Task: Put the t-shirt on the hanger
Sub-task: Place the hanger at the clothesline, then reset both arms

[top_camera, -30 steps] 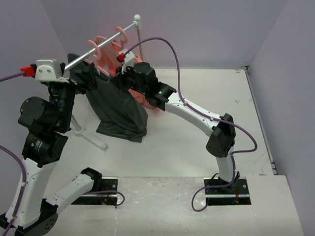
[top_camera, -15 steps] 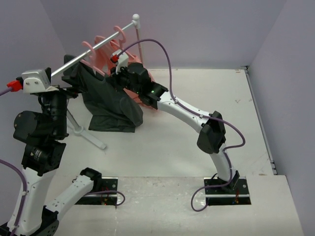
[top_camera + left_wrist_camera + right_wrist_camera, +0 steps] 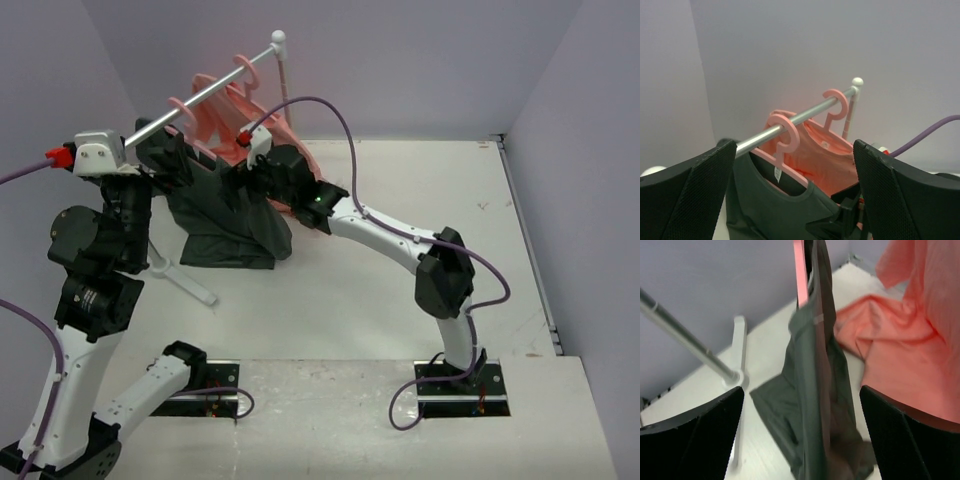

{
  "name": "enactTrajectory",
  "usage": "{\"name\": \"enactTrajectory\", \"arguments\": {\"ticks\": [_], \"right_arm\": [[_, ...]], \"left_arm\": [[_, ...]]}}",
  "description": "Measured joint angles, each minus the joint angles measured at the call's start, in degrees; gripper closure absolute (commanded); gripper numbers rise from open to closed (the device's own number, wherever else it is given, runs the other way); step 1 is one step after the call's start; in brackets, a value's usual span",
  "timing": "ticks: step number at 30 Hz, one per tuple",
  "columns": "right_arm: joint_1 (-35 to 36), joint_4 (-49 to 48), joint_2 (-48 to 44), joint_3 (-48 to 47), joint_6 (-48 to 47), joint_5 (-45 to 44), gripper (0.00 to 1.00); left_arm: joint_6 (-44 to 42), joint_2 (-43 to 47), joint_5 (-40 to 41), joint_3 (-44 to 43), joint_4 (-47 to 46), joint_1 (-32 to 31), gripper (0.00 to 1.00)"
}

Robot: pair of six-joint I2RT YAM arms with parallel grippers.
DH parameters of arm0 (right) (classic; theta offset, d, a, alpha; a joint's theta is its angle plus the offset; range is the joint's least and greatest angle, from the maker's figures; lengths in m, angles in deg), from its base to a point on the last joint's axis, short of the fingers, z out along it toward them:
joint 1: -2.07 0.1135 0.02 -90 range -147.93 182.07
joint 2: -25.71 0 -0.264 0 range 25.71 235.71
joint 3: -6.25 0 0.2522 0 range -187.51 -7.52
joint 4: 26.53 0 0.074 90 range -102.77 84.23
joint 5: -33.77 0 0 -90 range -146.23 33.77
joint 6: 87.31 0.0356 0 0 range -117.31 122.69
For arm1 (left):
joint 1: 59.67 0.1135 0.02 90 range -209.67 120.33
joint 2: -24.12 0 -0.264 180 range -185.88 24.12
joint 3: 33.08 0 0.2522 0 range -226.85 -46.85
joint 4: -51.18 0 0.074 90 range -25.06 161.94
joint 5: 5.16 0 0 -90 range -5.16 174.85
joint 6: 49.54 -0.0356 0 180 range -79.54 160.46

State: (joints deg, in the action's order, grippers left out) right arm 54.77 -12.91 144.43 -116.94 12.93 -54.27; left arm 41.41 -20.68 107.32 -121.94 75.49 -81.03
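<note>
Right claw (image 3: 802, 390) stood wide, holding nothing. T-shirt (image 3: 812, 355) hung straight ahead btwn its jaws, untouched as far as seen, long axis vert., hem bunched on the table (image 3: 330, 320). Shirt sat on the hanger (image 3: 800, 270), hooked over the rail (image 3: 200, 95). Left claw (image 3: 794, 145) was also wide & empty, at the rail's near-left end, facing the collar; right arm was nearer the cloth. Pink garment (image 3: 910, 340) hung just right of the shirt, rack foot (image 3: 737, 355) to its left. Task looked about done. A straight pull-back prob. clears, w/ snagging a sleeve or the pink cloth the main risk.
</note>
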Motion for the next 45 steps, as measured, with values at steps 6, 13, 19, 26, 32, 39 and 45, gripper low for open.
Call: {"name": "enactTrajectory", "arguments": {"ticks": [6,13,19,26,32,39,45], "right_arm": [[0.05,5.78,-23.7,19.42,0.81,-6.25,0.01],[0.06,14.29,-68.27,44.14,6.56,-29.93,0.01],[-0.17,35.16,-89.64,57.17,15.51,-42.36,0.01],[-0.15,48.97,-102.81,58.51,20.09,-46.5,0.01],[-0.17,49.45,-109.19,60.28,19.85,-46.95,0.01],[-0.15,49.37,-108.05,61.0,19.74,-47.04,0.01],[-0.15,48.57,-106.67,61.59,19.62,-47.03,0.01]], "left_arm": [[4.51,8.1,-1.78,8.05,7.18,0.02,0.0],[9.66,23.35,-1.1,25.32,18.15,0.04,0.0],[10.82,30.83,3.1,33.7,21.67,0.04,0.0],[13.44,36.54,4.49,37.16,19.84,0.06,0.0],[14.53,37.99,1.96,40.35,18.82,0.09,0.0],[15.07,36.91,2.15,40.86,18.75,0.09,0.0],[15.68,36.57,2.51,40.96,18.75,0.09,0.0]]}}
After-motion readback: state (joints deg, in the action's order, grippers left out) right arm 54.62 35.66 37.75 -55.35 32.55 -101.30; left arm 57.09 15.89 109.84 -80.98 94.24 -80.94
